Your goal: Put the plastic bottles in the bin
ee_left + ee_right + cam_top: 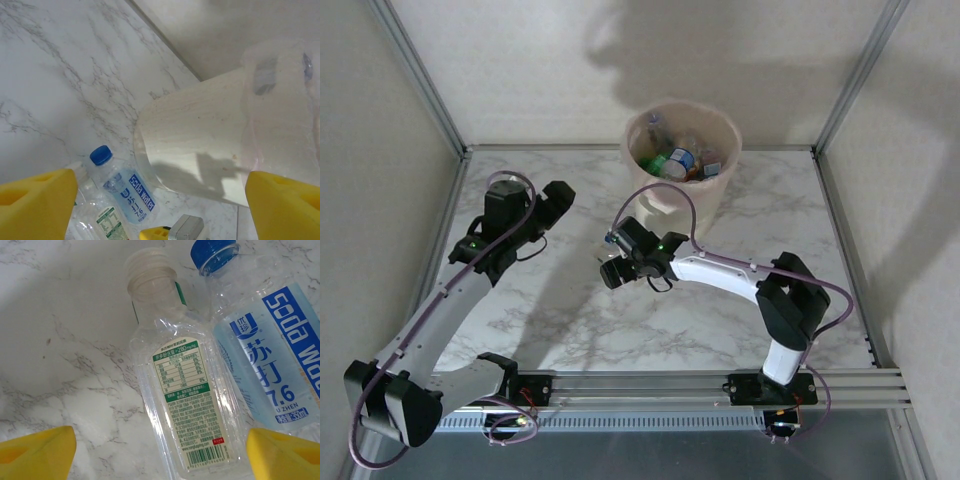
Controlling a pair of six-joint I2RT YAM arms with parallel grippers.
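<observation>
Two plastic bottles lie side by side on the marble table just in front of the bin [680, 165]. One is clear with a white cap and a green-and-white label [195, 405]. The other is a blue-capped soda water bottle [270, 360], seen too in the left wrist view [125, 192] next to the clear one [107, 222]. My right gripper [160, 455] hovers open over them, its yellow fingers either side of the clear bottle. My left gripper [160, 210] hangs open left of the bin [210, 145], holding nothing. Several bottles [675, 160] lie inside the bin.
Metal frame posts and pale walls close in the marble table [520, 300] on the left, right and back. The bin stands against the back wall. The right gripper's body [175, 231] pokes into the left wrist view. Bare marble stretches in front of both arms.
</observation>
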